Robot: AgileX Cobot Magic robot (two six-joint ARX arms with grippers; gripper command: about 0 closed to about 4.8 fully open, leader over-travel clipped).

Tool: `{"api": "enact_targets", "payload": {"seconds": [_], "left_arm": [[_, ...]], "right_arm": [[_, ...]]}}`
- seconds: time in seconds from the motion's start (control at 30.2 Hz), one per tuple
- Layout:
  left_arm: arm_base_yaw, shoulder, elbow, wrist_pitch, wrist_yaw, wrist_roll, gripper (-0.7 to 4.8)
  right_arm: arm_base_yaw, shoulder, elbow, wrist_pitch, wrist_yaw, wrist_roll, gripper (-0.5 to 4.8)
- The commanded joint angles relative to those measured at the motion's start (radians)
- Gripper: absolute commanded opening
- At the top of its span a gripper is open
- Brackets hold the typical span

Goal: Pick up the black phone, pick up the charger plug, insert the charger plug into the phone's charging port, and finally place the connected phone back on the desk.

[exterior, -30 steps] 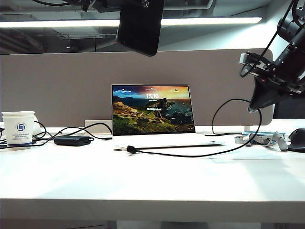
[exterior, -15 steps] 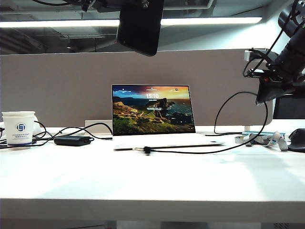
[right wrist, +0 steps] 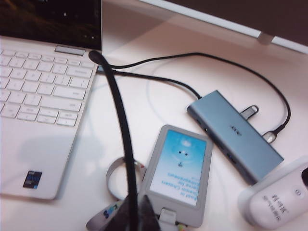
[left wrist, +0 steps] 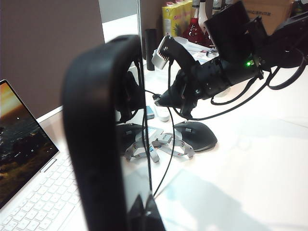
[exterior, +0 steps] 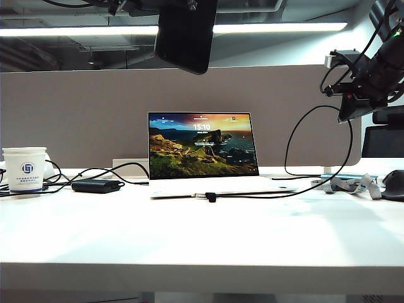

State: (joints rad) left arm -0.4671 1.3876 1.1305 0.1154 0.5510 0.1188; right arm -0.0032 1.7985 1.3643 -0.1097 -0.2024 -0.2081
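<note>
**Phone aloft on the left, cable lifted on the right**

Counted: one black phone, held high near the top edge of the exterior view by the left gripper, jaws closed tight on its edge; seen edge-on as a dark curved slab in the left wrist view; one right gripper up at the right, jaws shut on the thin black cable, pinched in the right wrist view; one charger plug, a small dark tip lying on the surface just in front of the laptop; charging port not discernible.

Also counted: one paper cup and one power brick at far left; one mouse at far right; one grey hub, one light-blue card holder and one white adapter below the right gripper.

Against the earlier frame: right gripper higher and further toward the right edge; plug tip slid rightward along the front of the laptop; cable loop taller; phone and left gripper unchanged.

Broad bare stretch of surface in front of the laptop up to the thick front edge; clutter only along the rear and both sides; partition close behind.
</note>
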Motion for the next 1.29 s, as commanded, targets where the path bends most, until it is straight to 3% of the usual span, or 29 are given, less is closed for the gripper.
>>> {"api": "enact_targets", "payload": {"seconds": [0.03,0.1,0.23,0.26,0.6,0.93,1.06,1.19,1.29], "left_arm": [[-0.002,-0.01,0.005,0.043,0.01,0.0,-0.06],[-0.002,-0.01,0.005,0.043,0.011,0.0,-0.06],[-0.002,-0.01,0.005,0.043,0.01,0.0,-0.06],[-0.002,-0.01,0.005,0.043,0.01,0.0,-0.06],[-0.002,-0.01,0.005,0.043,0.01,0.0,-0.06],[-0.002,-0.01,0.005,0.042,0.006,0.0,-0.06],[-0.002,-0.01,0.005,0.043,0.006,0.0,-0.06],[-0.002,-0.01,0.006,0.044,0.005,0.0,-0.06],[-0.002,-0.01,0.006,0.043,0.005,0.0,-0.06]], "right_arm": [[0.0,0.01,0.0,-0.022,0.002,-0.002,-0.04],[0.0,0.014,0.0,-0.025,0.002,-0.002,0.07],[0.002,0.018,0.0,-0.024,-0.002,-0.002,1.94],[0.002,0.018,0.0,-0.024,-0.006,-0.002,2.15],[0.017,-0.006,0.002,-0.015,-0.142,-0.002,2.48],[0.062,-0.016,0.003,0.0,-0.183,-0.001,2.57],[0.094,-0.022,0.003,0.003,-0.217,0.159,2.51],[0.154,-0.019,0.002,-0.009,-0.234,0.445,2.51],[0.208,-0.019,0.002,-0.012,-0.22,0.492,2.51]]}}
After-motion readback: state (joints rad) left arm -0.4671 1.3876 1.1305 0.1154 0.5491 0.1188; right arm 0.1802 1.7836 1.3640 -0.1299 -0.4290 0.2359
